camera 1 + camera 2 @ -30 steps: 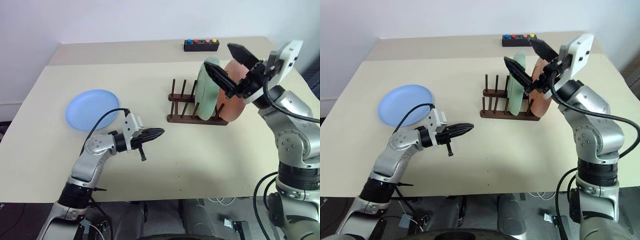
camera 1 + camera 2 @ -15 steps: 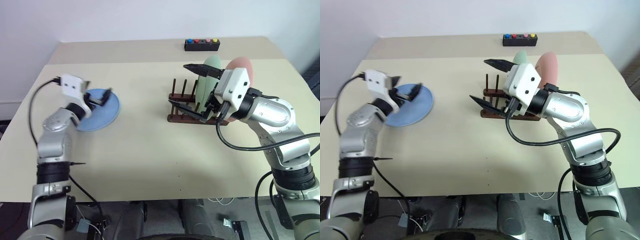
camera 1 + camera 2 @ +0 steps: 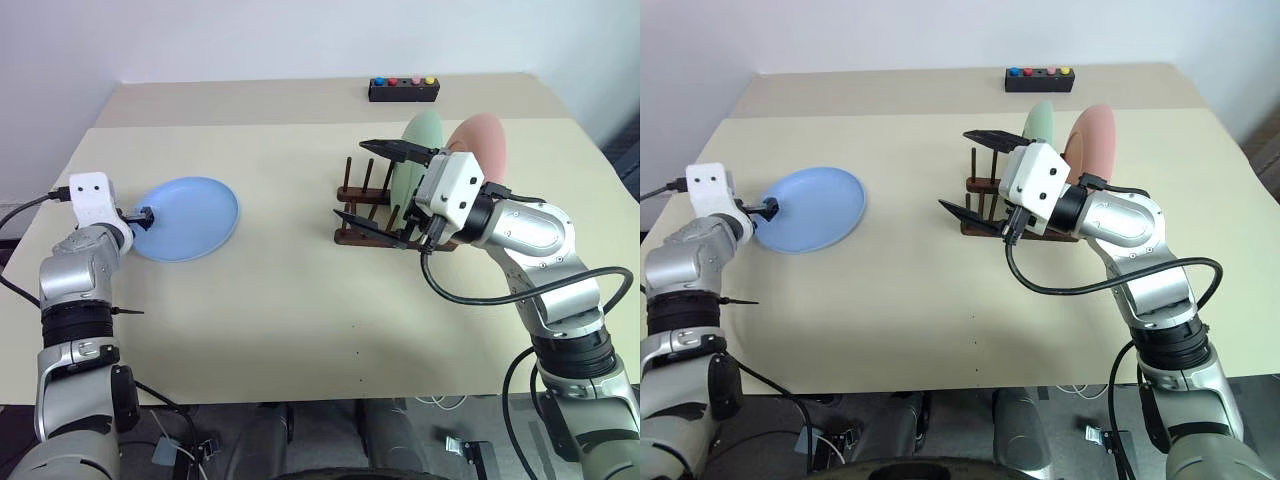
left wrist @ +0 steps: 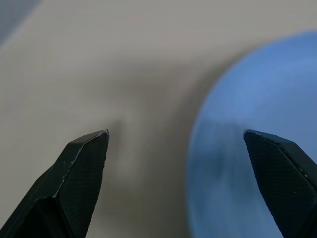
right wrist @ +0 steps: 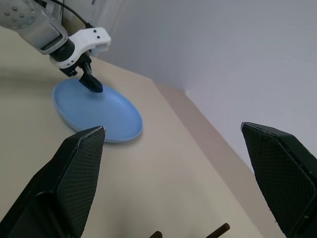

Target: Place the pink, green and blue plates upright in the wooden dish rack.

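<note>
Left gripper (image 3: 143,214) — beige table (image 3: 300,300) — white wall (image 3: 250,35)

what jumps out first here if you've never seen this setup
The blue plate lying flat on the table's left side, with the left gripper at its near-left rim, jaws open. On the right, the green plate and pink plate stand upright in the wooden dish rack, the right gripper open in front.

The beige worktop (image 3: 300,300) carries a blue plate (image 3: 190,218) lying flat, the wooden dish rack (image 3: 385,232) and a small black box (image 3: 403,90).
</note>
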Controlling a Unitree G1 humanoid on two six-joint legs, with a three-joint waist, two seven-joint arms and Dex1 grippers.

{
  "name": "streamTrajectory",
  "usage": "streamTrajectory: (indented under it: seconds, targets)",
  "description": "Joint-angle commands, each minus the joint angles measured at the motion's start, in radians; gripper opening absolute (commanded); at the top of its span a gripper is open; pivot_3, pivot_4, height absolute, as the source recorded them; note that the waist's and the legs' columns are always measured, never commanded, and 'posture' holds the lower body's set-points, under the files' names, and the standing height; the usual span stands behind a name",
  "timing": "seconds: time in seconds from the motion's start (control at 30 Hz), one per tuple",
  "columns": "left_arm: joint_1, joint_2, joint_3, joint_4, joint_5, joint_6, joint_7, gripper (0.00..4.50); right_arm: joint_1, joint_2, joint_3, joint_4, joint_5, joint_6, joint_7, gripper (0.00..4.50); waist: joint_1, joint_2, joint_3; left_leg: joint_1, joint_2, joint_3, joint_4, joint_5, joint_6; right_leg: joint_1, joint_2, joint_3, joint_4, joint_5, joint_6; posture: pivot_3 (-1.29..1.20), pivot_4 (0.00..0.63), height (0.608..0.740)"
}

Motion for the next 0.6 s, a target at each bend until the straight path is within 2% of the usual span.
streamTrajectory:
  seconds: [0.03,0.07,0.13,0.17,0.3,0.47,0.6]
  targets:
    - [-0.023,0.0,0.013,-0.03,-0.024,0.042,-0.017,3.94,0.002,-0.037,-0.015,-0.026,0.0,-0.022,0.05,4.5,0.0,0.0,0.0,0.0,0.0,0.0,0.0,0.0,0.0,0.0,0.0,0.0,0.0,0.0,0.0,0.0,0.15,0.74]
    - [-0.021,-0.003,0.012,-0.04,-0.026,0.049,-0.018,3.62,0.004,-0.045,-0.014,-0.025,-0.004,-0.025,0.064,4.5,0.0,0.0,0.0,0.0,0.0,0.0,0.0,0.0,0.0,0.0,0.0,0.0,0.0,0.0,0.0,0.0,0.15,0.74]
    - [-0.017,-0.006,0.011,-0.059,-0.029,0.058,-0.016,2.72,0.006,-0.053,-0.011,-0.022,-0.01,-0.032,0.075,4.5,0.0,0.0,0.0,0.0,0.0,0.0,0.0,0.0,0.0,0.0,0.0,0.0,0.0,0.0,0.0,0.0,0.15,0.74]
    - [-0.015,-0.008,0.012,-0.069,-0.031,0.062,-0.013,2.09,0.006,-0.053,-0.01,-0.018,-0.015,-0.036,0.077,4.5,0.0,0.0,0.0,0.0,0.0,0.0,0.0,0.0,0.0,0.0,0.0,0.0,0.0,0.0,0.0,0.0,0.15,0.74]
    - [-0.001,-0.023,0.019,-0.116,-0.037,0.065,-0.007,0.09,0.005,-0.041,-0.005,-0.008,-0.034,-0.047,0.079,4.5,0.001,-0.001,0.0,0.0,0.0,0.0,0.0,0.0,0.0,0.0,0.0,0.0,0.0,0.0,0.0,0.0,0.15,0.74]
    - [0.005,-0.1,0.071,-0.244,-0.115,-0.078,-0.048,0.04,-0.007,-0.025,0.003,0.006,-0.062,-0.059,0.071,4.5,0.006,-0.001,0.0,0.0,0.0,0.0,0.0,0.0,-0.001,0.0,-0.001,0.0,0.0,0.0,0.0,0.0,0.15,0.74]
    - [-0.051,-0.172,0.092,-0.337,-0.145,-0.211,-0.025,0.04,-0.042,-0.022,0.032,0.053,-0.171,-0.104,0.029,4.5,0.021,-0.003,0.0,0.0,0.0,0.0,0.001,0.001,-0.002,0.0,-0.001,0.0,0.0,0.001,-0.001,0.0,0.15,0.74]
